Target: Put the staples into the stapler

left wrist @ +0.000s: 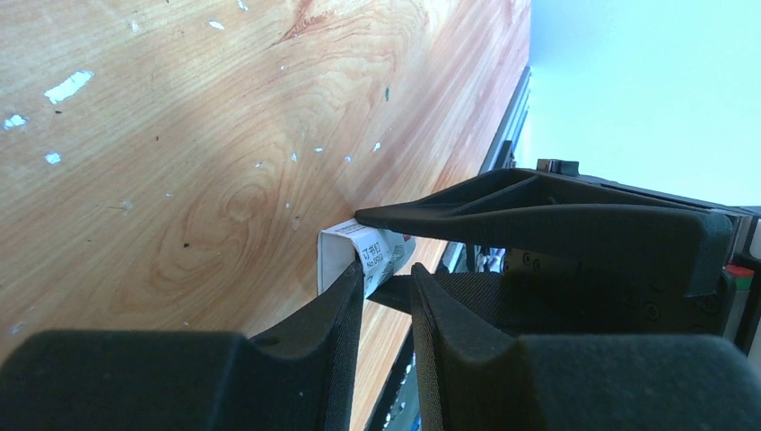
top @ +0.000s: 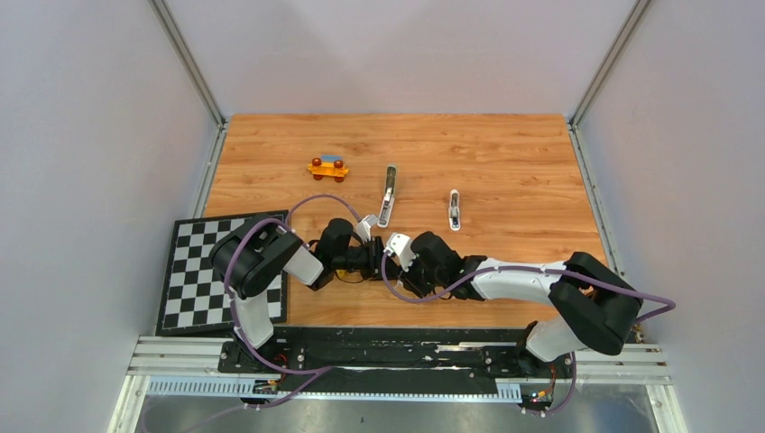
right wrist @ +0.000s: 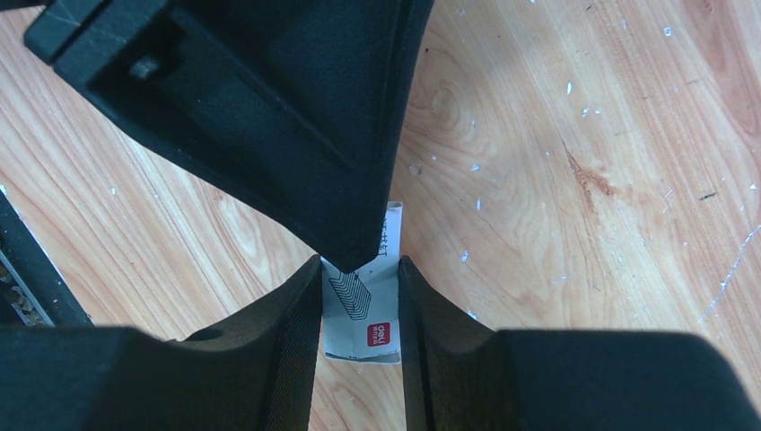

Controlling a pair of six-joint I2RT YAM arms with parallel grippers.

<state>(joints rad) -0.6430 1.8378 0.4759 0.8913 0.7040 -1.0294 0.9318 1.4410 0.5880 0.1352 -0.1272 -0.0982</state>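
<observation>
Wood-grain tabletop (top: 505,162), white walls (top: 388,54); right tool (right wrist: 359,263) clamps white box (right wrist: 368,312); left tool (left wrist: 386,274) touching it, grip unclear.

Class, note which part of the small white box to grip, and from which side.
Likely best: take the small white box by its two flat, parallel long sides, coming from the red-logo end, as the right gripper does; they sit squarely between its fingers, leaving the far end for the left gripper.
</observation>
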